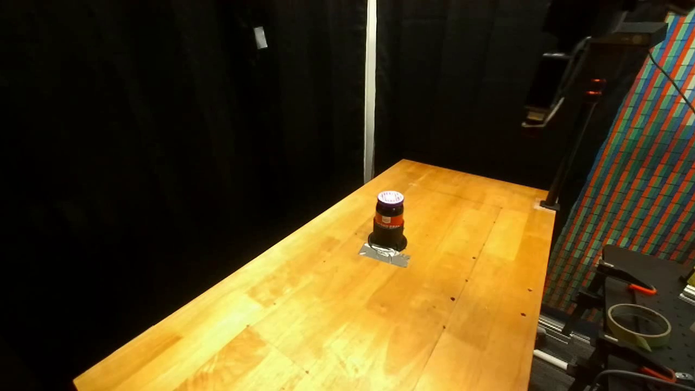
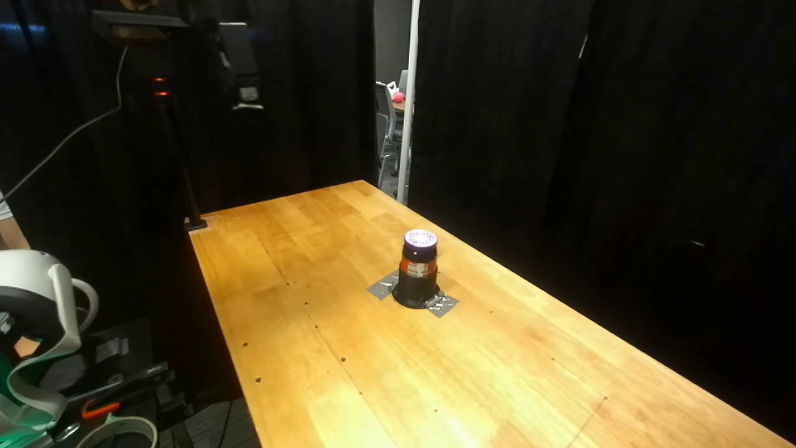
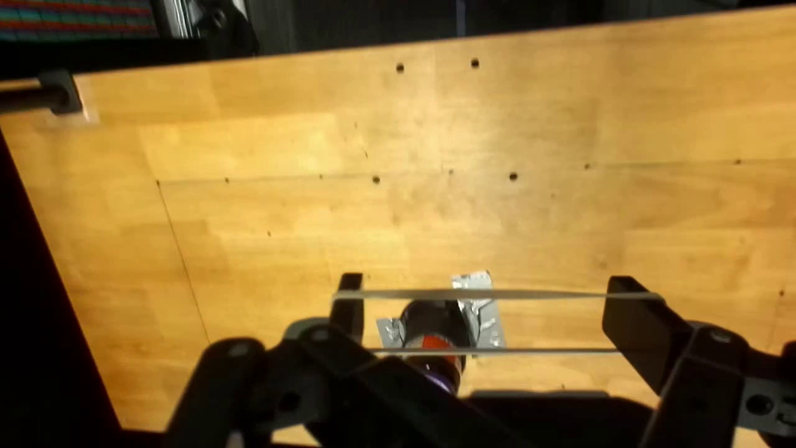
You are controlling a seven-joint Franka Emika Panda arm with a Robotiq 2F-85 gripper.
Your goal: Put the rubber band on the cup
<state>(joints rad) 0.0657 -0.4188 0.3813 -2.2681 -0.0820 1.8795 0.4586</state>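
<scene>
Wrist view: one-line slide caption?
Rubber band stretched between the fingers of the open gripper, the cup beyond it on the wooden table.

1. In the wrist view we see our gripper (image 3: pixel 487 298) spread wide, its two dark fingers (image 3: pixel 647 342) well apart, facing each other across the gap
2. In both exterior views that gripper is out of frame
3. Our arm is out of frame there too, so we cannot tell its pose
</scene>
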